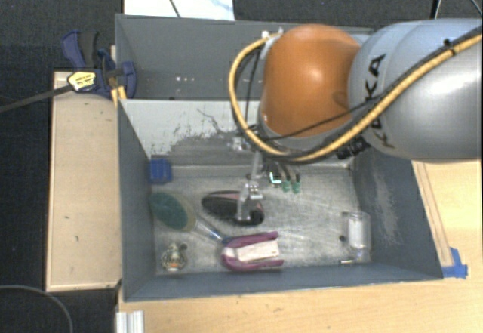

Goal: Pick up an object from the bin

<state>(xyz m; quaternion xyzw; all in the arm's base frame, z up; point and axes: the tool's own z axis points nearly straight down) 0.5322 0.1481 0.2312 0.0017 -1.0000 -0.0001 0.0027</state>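
In the camera view, the grey arm (426,90) reaches in from the right over the grey metal bin (189,60), its wrist under a rounded orange cover (309,82) with a yellow cable (243,75) looped round it. Below the cover the gripper (248,209) hangs low near the middle of the bin floor, right over the right end of a black oval thing (221,205) that lies flat there. The metal tip overlaps that end of it, and whether the two touch cannot be told. Nor can it be told whether the gripper is spread or pressed together, or whether it pinches anything. To the left of the black oval lies a round green scrubbing pad (169,211), and farther off, by the left wall, a small blue block (159,171). Just nearer than the black oval lies a purple case with a white label (251,251), and between the case and the pad a thin pen-like stick (207,232). In the near left corner sits a small round shiny thing (173,257). A small clear jar (355,231) lies well apart, by the right wall.
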